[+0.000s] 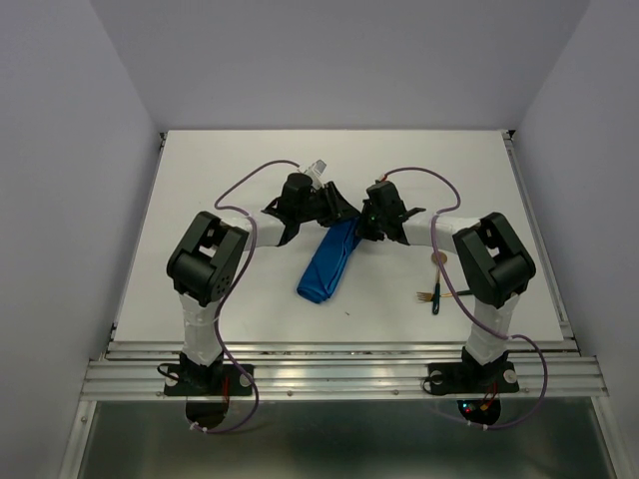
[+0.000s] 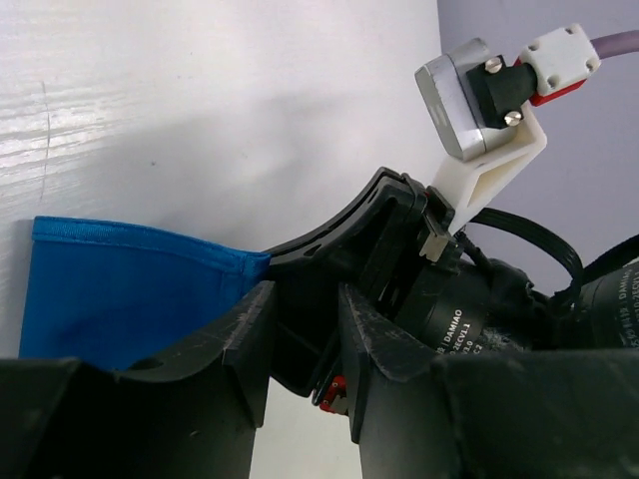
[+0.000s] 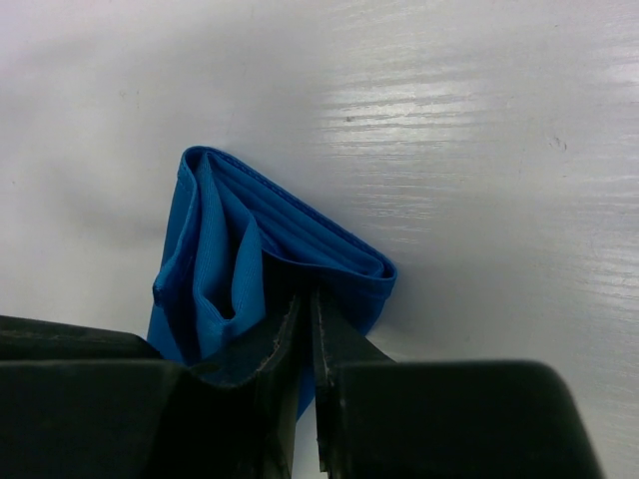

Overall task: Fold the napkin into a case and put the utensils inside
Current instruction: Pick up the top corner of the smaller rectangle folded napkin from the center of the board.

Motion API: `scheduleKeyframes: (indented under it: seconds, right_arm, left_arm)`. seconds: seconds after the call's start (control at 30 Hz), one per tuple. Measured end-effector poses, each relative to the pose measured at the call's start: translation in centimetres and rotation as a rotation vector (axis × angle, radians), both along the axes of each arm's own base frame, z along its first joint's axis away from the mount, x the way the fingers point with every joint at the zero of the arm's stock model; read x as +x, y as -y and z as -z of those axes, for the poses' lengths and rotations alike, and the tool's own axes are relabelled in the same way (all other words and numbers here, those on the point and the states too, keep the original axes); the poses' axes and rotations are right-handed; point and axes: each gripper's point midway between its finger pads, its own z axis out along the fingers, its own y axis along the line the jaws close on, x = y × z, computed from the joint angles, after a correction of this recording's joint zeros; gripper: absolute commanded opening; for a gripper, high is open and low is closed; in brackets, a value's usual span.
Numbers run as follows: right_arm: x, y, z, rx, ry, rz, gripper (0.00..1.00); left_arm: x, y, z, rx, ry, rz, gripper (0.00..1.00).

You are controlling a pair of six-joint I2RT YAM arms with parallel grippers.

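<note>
Closest to my left lens, my left claw (image 2: 305,309) stands with its fingers apart, and I can make out nothing held between them. A hemmed corner of the napkin (image 2: 130,289) lies just beside the left finger. From above, that napkin is a narrow folded blue strip slanting across the middle of the table (image 1: 230,299), between both claws. Only my right wrist view shows my right claw (image 3: 308,304) pinched tight on its folded layers. Only the overhead shows the utensils (image 1: 431,296), beside my right arm and apart from the cloth.

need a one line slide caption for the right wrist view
Right tool pinching one end of the folded blue napkin on the white table
</note>
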Motion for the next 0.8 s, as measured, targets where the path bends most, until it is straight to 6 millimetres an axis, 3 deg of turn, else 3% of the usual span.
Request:
scheduleKeyframes:
  seconds: [0.23, 0.33, 0.5, 0.6, 0.8]
  right_arm:
    - [-0.1, 0.0, -0.1, 0.000, 0.000, 0.000, 0.14]
    - [-0.1, 0.1, -0.1, 0.000, -0.001, 0.000, 0.14]
    - [-0.1, 0.1, 0.0, -0.001, -0.002, 0.000, 0.14]
    - [-0.1, 0.1, 0.0, -0.001, -0.003, 0.001, 0.14]
    - [-0.1, 0.1, 0.0, 0.001, -0.003, 0.002, 0.14]
  left_arm:
    - [0.6, -0.5, -0.5, -0.010, 0.030, -0.009, 0.46]
    - [0.9, -1.4, 0.3, 0.057, 0.038, -0.037, 0.45]
    - [1.4, -3.9, 0.9, 0.235, 0.094, -0.096, 0.58]
    - [1.4, -4.8, 0.3, 0.309, 0.151, -0.105, 0.59]
    - [0.5, -4.0, -1.0, 0.356, 0.250, -0.048, 0.60]
